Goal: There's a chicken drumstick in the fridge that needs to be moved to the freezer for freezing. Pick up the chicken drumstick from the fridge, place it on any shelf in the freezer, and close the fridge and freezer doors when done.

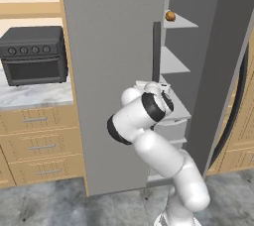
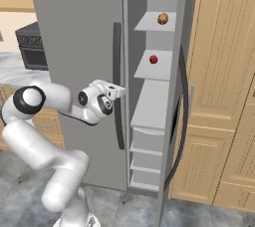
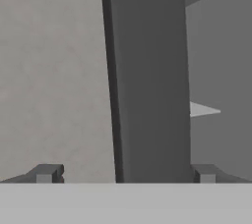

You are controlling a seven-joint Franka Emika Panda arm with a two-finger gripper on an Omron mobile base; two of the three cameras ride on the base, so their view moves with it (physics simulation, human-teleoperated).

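The chicken drumstick (image 1: 170, 16) (image 2: 163, 19) lies on the top shelf (image 1: 183, 22) (image 2: 148, 23) of the open freezer (image 2: 152, 101). The freezer door (image 1: 223, 71) (image 2: 182, 101) is swung out to the right. On the left, the wide fridge door (image 1: 109, 71) (image 2: 74, 37) is shut. My gripper (image 1: 161, 87) (image 2: 122, 90) (image 3: 125, 174) is open at the fridge door's dark vertical handle (image 1: 157, 51) (image 2: 117, 71) (image 3: 147, 70). In the hand view the handle stands between the two spread fingertips (image 3: 47, 174).
A small red item (image 2: 153, 59) sits on the freezer's second shelf, with grey drawers (image 2: 147, 139) below. A black oven (image 1: 33, 54) (image 2: 32, 47) stands on the counter to the left, over wooden drawers (image 1: 39, 145). Tall wooden cabinets (image 2: 224, 96) are at the right.
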